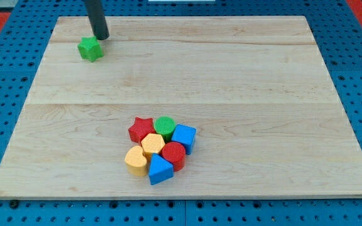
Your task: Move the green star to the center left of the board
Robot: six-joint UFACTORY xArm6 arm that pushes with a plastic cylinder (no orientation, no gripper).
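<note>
While the rod stands in the upper left part of the view, your tip sits just above and to the right of the green star, at or very near its upper right edge; you cannot confirm contact from this view. Your arm carries no claw, only the dark rod, so no open or closed state can be reported.

You will find the green star in the far upper left area of the desk, close to its left edge and near its top edge. It lies flat and alone, well apart from every other block.

You will find the remaining blocks packed together in one cluster low on the desk, slightly left of its middle. Along the cluster's upper row sit the red star, the green cylinder and the blue cube, left to right. Below them sit the yellow hexagon and the red cylinder. At the bottom sit the yellow heart and the blue triangle. Neighbouring blocks in the cluster appear to touch.

A blue pegboard surrounds the desk on all sides.
</note>
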